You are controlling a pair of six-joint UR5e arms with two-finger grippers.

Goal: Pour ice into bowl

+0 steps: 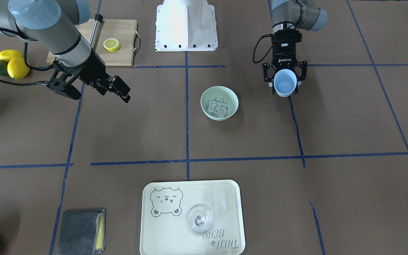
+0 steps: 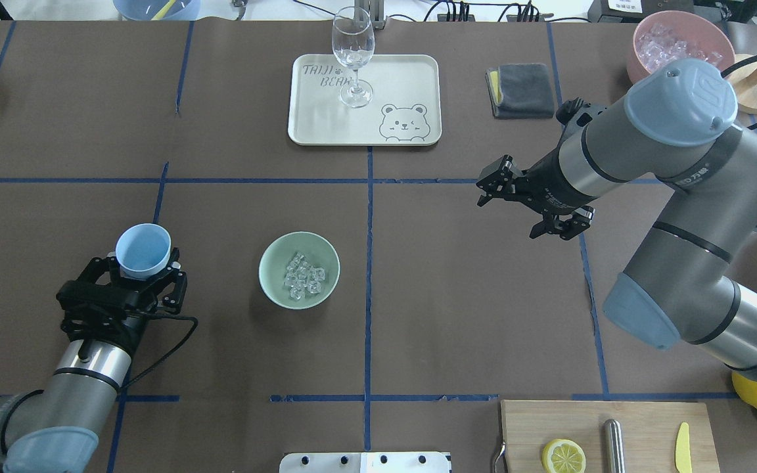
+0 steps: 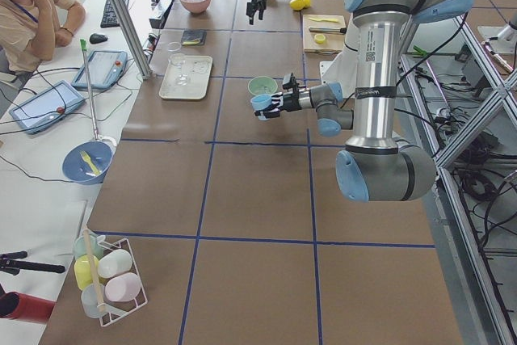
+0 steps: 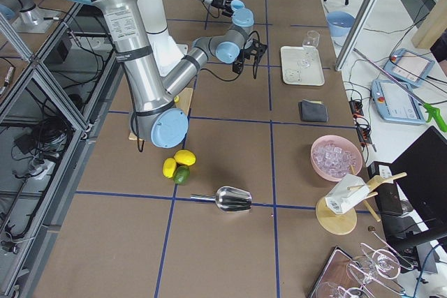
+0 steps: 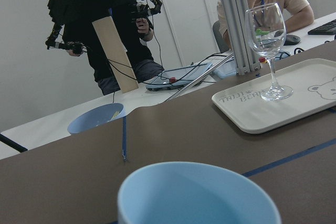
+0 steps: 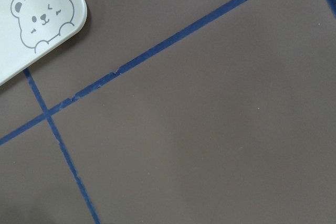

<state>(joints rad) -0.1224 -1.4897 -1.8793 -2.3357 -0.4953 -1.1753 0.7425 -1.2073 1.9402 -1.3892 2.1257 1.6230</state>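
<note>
The brown worktop (image 2: 221,131) carries blue tape lines. The left pincer (image 2: 142,266) is closed around a light blue plastic cup (image 2: 144,249), whose mouth faces up. Near it, not touching, stands the round pale mint-green bowl (image 2: 272,259), and the small clear ice cubes (image 2: 303,276) lie inside it. The right pincer (image 2: 510,213) hangs with its jaws spread wide and holds nothing, well apart from the bowl.

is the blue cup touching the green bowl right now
Apart. The overhead view shows a wide strip of bare table between the blue cup and the bowl.
</note>
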